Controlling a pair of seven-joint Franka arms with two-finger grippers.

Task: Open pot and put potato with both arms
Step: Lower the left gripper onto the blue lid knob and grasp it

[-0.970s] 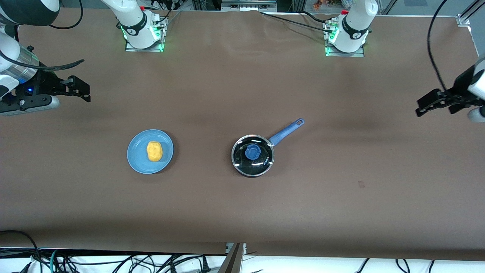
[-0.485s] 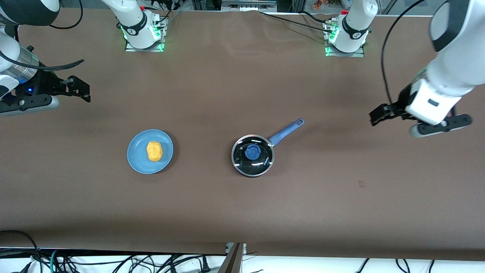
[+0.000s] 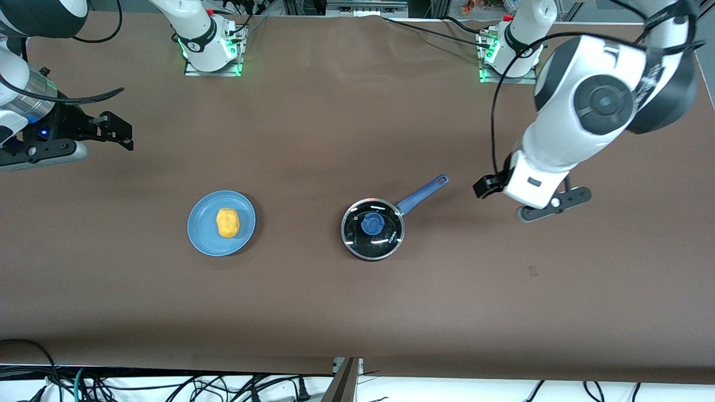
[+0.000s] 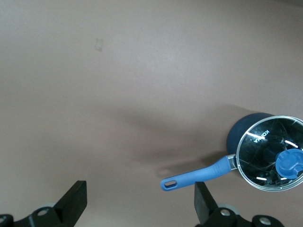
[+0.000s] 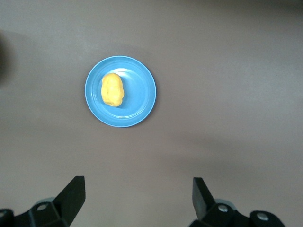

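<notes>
Front view: pot [image 3: 372, 229] lidded, mid-table; handle [image 3: 423, 194] pointing up toward left arm's base. Left gripper [image 3: 485, 187] in the air just off handle's tip, nearer than right gripper [image 3: 114, 134], parked wide. Potato [image 3: 227, 222] on plate [image 3: 201, 234], toward right arm's end from pot. Left wrist view: fingers [image 4: 74, 204] spread wide, empty. Right wrist view: fingers [image 5: 72, 197] wide, potato [image 5: 112, 89] ahead.

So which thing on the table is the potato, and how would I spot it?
Look at the brown table, toward the right arm's end, for the flat light-blue plate. The potato lies on it: a small yellow-orange lump, the only thing there, well apart from the black lidded pot.
</notes>
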